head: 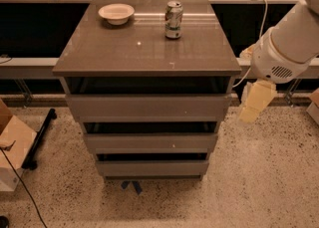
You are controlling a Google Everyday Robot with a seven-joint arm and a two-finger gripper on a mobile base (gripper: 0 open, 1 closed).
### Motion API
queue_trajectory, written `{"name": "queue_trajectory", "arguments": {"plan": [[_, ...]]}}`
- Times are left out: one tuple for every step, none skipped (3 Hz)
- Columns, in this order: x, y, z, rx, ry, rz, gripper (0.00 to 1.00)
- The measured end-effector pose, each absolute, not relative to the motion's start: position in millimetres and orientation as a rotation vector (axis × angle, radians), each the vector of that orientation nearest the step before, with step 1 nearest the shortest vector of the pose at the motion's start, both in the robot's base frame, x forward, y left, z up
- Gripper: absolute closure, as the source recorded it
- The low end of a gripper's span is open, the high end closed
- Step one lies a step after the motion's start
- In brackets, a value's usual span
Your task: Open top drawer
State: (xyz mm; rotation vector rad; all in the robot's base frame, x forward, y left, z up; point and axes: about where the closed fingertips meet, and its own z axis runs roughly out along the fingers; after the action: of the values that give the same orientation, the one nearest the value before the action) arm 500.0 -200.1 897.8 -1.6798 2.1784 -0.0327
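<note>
Speckled floor runs under a grey cabinet (147, 53) that stands before a low dark window wall. On the cabinet's glossy top, a white bowl (116, 12) sits at the back left and a drinks can (173, 19) stands upright at the back, right of centre. The can's label is too blurred to read, and no other writing shows.

The top drawer (148, 106) lies directly beneath the cabinet's top, its plain front facing the camera with a dark gap above it. Two shorter drawers are below.

The pale gripper (251, 106) hangs tilted beside the cabinet's right edge, level with the top drawer and not touching it. Whether it is spread or closed I cannot tell. A white arm (291, 43) carries it from the upper right.

A cardboard box (12, 147) rests left of the cabinet.
</note>
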Motion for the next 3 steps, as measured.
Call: {"name": "queue_trajectory", "arguments": {"plan": [[515.6, -203.3, 876.8, -1.693, 2.185, -0.002, 0.0], [525.5, -207.7, 865.0, -1.688, 2.192, 0.015, 0.0], [558.7, -229.5, 831.1, -1.659, 2.226, 0.088, 0.0]]}}
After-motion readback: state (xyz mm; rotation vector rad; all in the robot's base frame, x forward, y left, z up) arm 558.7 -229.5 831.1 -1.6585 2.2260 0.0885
